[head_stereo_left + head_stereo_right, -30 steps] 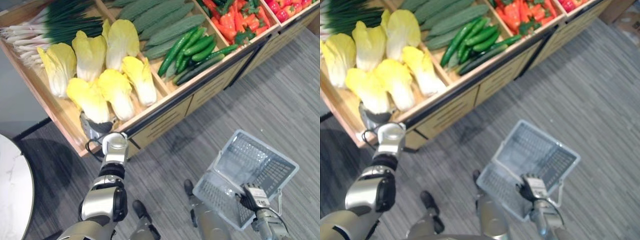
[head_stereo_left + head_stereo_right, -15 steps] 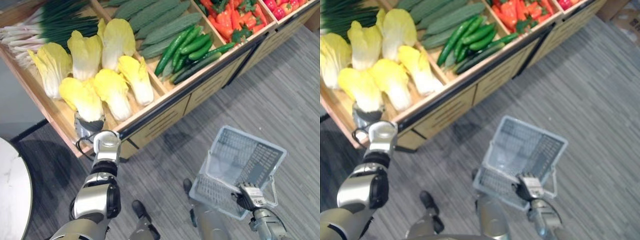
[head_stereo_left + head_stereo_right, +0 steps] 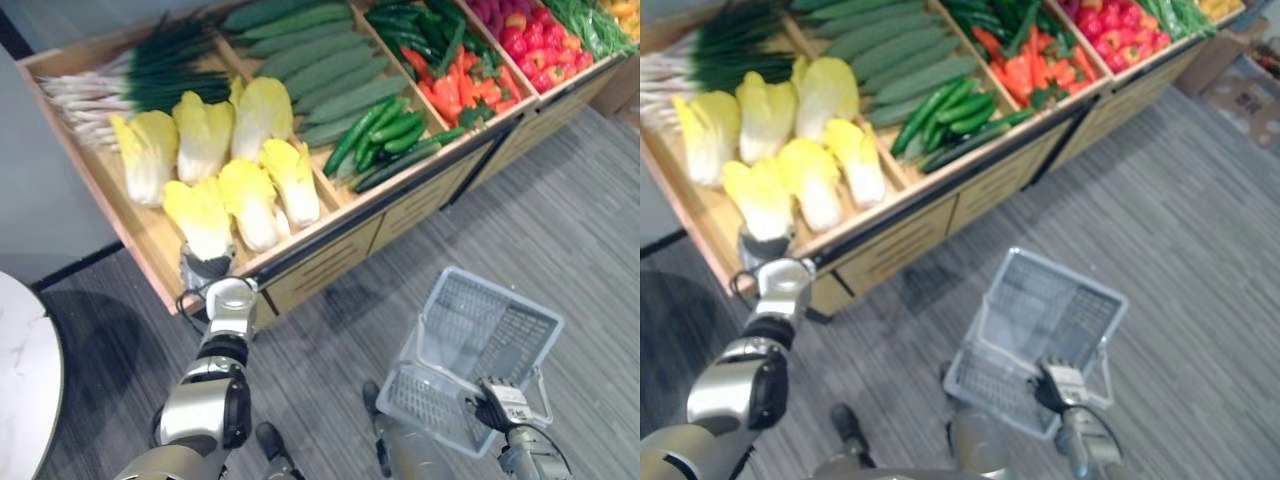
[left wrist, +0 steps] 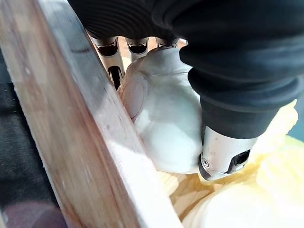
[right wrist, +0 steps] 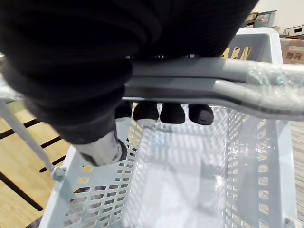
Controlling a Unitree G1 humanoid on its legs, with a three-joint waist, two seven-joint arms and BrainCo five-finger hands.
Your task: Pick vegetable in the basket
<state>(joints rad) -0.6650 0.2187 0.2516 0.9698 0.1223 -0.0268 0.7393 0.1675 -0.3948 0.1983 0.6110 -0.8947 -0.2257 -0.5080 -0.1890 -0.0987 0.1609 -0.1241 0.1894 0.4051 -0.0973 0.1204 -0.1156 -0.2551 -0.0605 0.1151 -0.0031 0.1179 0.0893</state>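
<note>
Wooden stand (image 3: 330,262), cabbage (image 4: 166,128), basket (image 3: 505,292), grey floor (image 3: 580,230)

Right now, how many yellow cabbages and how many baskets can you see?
Cabbages: 6
Basket: 1
Total: 7

Left arm outstretched, left hand (image 3: 204,269) curled in grasp; right hand (image 3: 497,402) low, fingers clenched.
</note>
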